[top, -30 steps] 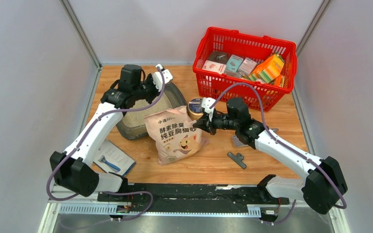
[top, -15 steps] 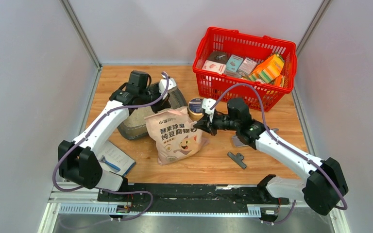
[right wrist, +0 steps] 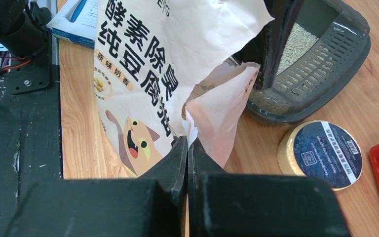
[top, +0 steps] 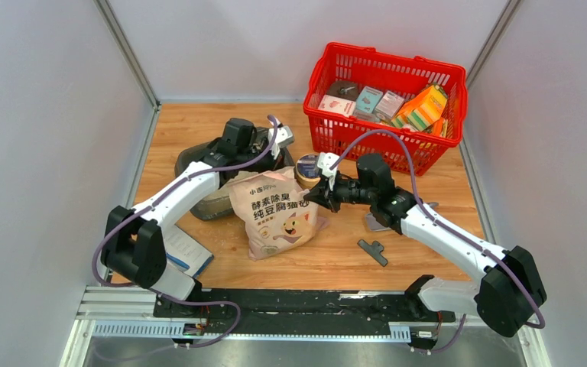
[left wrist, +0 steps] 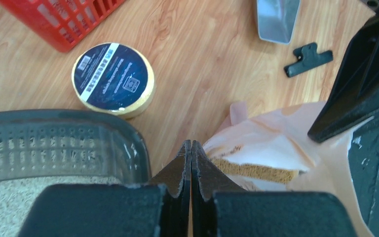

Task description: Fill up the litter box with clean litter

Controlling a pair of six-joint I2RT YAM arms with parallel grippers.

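Observation:
The dark grey litter box (top: 192,159) lies left of the upright beige-pink bag (top: 277,215), and pale litter (right wrist: 296,42) covers its floor. More litter (left wrist: 256,169) shows inside the bag's open mouth. My left gripper (top: 274,159) is shut with nothing visible between the fingers. It hangs between the box's rim (left wrist: 128,133) and the bag's mouth. My right gripper (top: 310,197) is shut on the torn top corner of the bag (right wrist: 143,64), and a flap of it sticks up from the fingertips.
A yellow tape roll (top: 306,169) sits just behind the bag. Behind it stands the red basket (top: 329,134) holding several boxes. A silver scoop (left wrist: 276,17) and a black clip (top: 372,251) lie to the right. A booklet (top: 187,254) lies at front left.
My left arm has swung right, from over the far end of the litter box to the bag's open top. The right arm and the bag have stayed put.

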